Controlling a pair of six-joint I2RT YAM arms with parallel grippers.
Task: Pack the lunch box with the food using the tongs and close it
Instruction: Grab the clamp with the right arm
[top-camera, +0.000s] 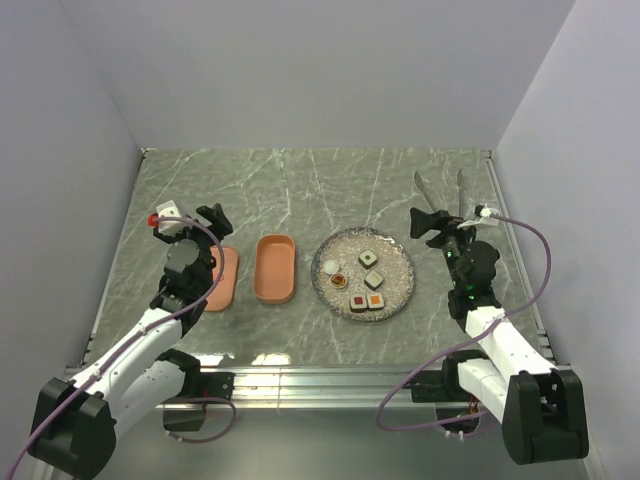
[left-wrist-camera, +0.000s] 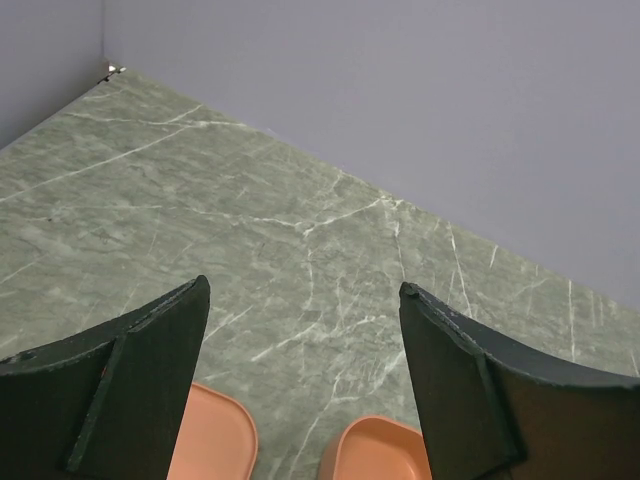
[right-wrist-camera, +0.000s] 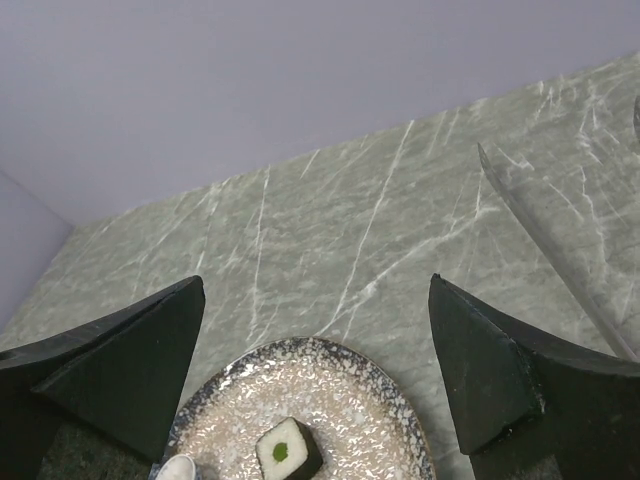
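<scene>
Orange lunch box (top-camera: 275, 268) beside speckled plate (top-camera: 397, 262)

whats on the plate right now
On the plate: four dark-edged square pieces and two small round bits, one white, one red. None looks stacked from above; the plate surface beneath each is covered.

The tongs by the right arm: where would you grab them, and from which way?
Probably from above with the right gripper, across both slim arms partway along the V, squeezing them together. The tongs lie flat on the table, spreading away from the robot.
</scene>
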